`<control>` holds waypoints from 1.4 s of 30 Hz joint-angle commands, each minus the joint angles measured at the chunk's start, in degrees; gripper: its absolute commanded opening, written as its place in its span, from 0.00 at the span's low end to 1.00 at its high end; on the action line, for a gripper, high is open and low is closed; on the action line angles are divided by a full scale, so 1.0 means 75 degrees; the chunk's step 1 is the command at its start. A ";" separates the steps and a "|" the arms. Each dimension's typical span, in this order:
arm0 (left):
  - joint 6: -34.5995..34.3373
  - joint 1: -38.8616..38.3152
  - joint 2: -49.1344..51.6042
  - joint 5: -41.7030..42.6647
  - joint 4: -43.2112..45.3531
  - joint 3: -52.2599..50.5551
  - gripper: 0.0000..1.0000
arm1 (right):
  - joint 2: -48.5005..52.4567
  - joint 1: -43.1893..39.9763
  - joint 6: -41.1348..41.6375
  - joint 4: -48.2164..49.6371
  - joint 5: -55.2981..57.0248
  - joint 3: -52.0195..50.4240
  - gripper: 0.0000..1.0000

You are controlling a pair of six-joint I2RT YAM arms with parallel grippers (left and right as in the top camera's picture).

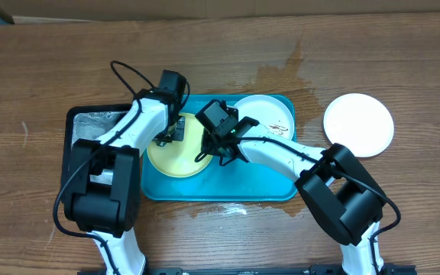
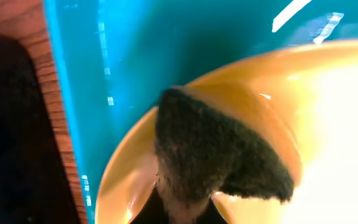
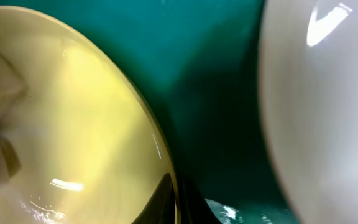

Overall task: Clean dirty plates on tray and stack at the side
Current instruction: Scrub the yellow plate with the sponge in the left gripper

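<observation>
One yellow-green plate (image 1: 176,156), at the tray's (image 1: 258,187) nine o'clock, is pressed by a sponge (image 2: 216,155) gripped in the left tool (image 1: 176,130), its rim clamped by the right tool (image 1: 221,149). One white plate (image 1: 358,124) seems finished on the desk (image 1: 403,61); a second white plate (image 1: 270,114) waits at one o'clock.

A brown wood-grain worktop (image 1: 37,69) under even light bears a dark wet patch (image 1: 285,72), with a pale tan strip (image 1: 205,8) along its far edge.

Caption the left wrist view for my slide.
Left wrist: dark sponge against the rim of the yellow plate, in the turquoise tray.
</observation>
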 commanded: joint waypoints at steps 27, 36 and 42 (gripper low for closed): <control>-0.0527 -0.0312 0.0105 0.1411 -0.3182 0.2643 0.04 | 0.0437 -0.0248 -0.0003 -0.0425 0.0032 -0.0256 0.43; -0.0254 -0.0041 0.0105 0.2521 -0.3418 0.2463 0.04 | 0.0437 -0.0248 0.0000 -0.0463 -0.0003 -0.0254 0.43; -0.0895 -0.0472 0.0108 0.2506 -0.1915 0.0956 0.04 | 0.0437 -0.0248 0.0000 -0.0388 -0.0003 -0.0254 0.42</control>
